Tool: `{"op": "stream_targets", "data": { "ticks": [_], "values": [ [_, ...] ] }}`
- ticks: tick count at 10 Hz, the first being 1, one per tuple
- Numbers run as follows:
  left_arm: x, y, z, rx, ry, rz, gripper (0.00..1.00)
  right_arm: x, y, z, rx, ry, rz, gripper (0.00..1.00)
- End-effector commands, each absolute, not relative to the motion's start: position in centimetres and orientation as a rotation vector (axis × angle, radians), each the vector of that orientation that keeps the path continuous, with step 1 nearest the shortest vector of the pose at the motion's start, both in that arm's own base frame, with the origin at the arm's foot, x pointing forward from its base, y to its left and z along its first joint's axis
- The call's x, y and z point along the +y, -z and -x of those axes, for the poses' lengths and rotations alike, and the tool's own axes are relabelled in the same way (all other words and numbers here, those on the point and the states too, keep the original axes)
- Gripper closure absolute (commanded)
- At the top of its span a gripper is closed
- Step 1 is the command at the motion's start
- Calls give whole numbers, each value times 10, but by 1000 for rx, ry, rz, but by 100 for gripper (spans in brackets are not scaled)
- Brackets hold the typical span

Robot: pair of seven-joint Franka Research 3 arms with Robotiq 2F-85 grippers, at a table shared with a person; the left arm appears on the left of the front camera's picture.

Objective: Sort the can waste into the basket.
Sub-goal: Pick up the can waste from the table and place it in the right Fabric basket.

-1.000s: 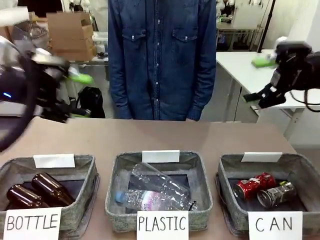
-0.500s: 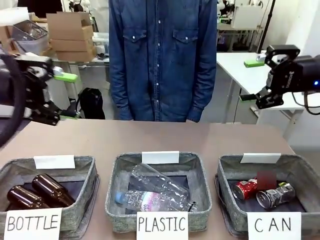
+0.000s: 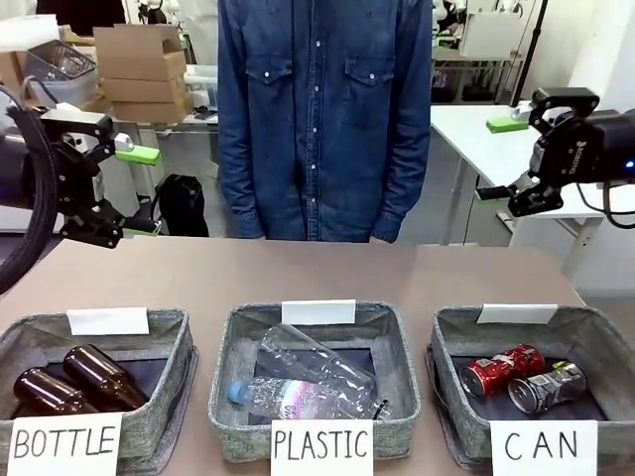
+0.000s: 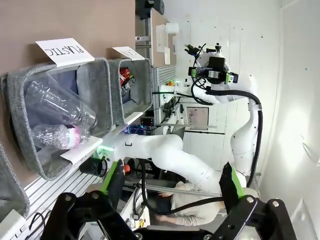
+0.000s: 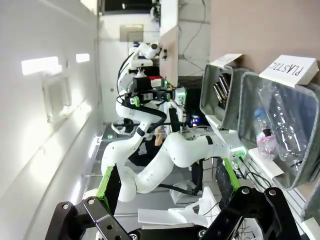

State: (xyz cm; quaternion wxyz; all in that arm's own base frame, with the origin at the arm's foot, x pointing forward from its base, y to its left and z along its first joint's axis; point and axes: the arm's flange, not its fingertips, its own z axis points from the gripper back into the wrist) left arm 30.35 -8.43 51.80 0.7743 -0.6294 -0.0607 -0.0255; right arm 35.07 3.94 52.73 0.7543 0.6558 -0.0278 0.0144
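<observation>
Three grey bins stand along the desk's near edge, with paper signs reading "BOTTLE", "PLASTIC" and "CAN". The red can (image 3: 503,368) and the dark can (image 3: 549,388) lie side by side in the CAN bin (image 3: 448,382) at the right corner; their print is too small to read. Both pincers, left (image 3: 137,189) and right (image 3: 500,159), hang wide and empty above the far corners. The person (image 3: 322,114) is cut off above the chest.
</observation>
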Motion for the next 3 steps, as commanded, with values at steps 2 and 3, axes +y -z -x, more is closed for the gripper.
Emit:
{"op": "stream_targets", "data": {
  "ticks": [2,3],
  "values": [
    [-83,-520,-305,-151,67,1375,0,36,-531,-354,-67,-48,-1444,0],
    [-83,-520,-305,-151,67,1375,0,36,-531,-354,-67,-48,-1444,0]
  ]
}}
